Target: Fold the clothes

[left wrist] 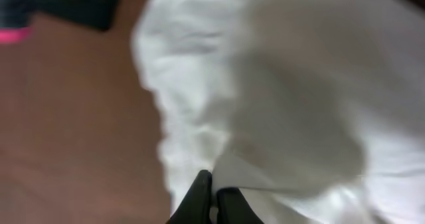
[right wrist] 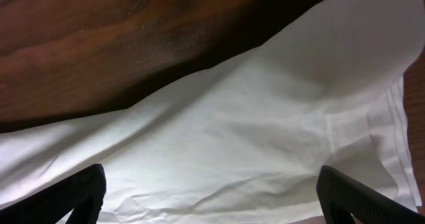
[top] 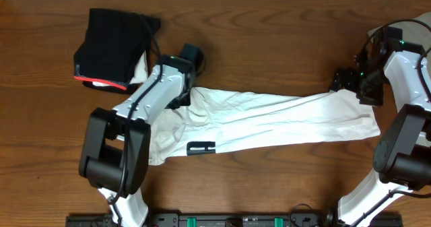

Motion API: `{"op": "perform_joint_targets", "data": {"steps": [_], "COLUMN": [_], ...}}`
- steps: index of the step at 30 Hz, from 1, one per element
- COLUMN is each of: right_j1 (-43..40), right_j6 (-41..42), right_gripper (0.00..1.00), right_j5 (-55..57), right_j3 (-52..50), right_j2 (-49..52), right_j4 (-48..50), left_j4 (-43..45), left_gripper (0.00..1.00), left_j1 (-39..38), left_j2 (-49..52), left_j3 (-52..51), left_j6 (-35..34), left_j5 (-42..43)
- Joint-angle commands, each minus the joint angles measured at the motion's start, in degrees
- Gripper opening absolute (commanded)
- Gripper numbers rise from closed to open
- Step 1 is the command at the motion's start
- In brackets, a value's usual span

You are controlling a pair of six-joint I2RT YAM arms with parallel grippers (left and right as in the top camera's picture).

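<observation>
A white T-shirt (top: 283, 122) with a small black print (top: 200, 148) lies stretched in a long band across the table. My left gripper (top: 182, 95) is shut on a fold of it near its left end; the wrist view shows the closed fingertips (left wrist: 212, 184) pinching white cloth (left wrist: 299, 104). My right gripper (top: 360, 85) is open above the shirt's right end, its fingers spread wide (right wrist: 212, 197) over the white cloth (right wrist: 252, 131). A folded black garment with a red edge (top: 111, 45) lies at the back left. A grey-beige garment is partly in view at the back right.
The table is dark brown wood (top: 269, 38). The black garment lies close behind my left arm. The table's back edge meets a pale wall at the top. Both arm bases stand at the front edge.
</observation>
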Motion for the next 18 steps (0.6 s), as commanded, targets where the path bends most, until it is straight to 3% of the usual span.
{"op": "perform_joint_targets", "data": {"steps": [1,10,13,18], "right_j1": [0.3,0.3,0.3,0.3], "right_j6": [-0.4,-0.4,-0.4,-0.4], "right_gripper": [0.99,0.99,0.99,0.99], "right_j5": [-0.1,-0.1,-0.1,-0.1], "right_j3": [-0.4,-0.4,-0.4,-0.4], "right_j2": [-1.1,-1.1,-1.1,-1.1], "right_j4": [0.0,0.0,0.0,0.0], "left_j4": [-2.3,-7.7,-8.4,-10.5], "left_gripper": [0.06,0.08,0.3,0.38], "left_j1": [2.6,6.5,6.7,6.7], "left_j2": [-1.3,-1.3,-1.3,-1.3], "left_j3": [-0.2,-0.2,-0.3,-0.2], "left_j6": [-6.0,-10.0,-10.0,-10.0], "left_j5": [-3.6,-3.6,-3.5,-3.3]}}
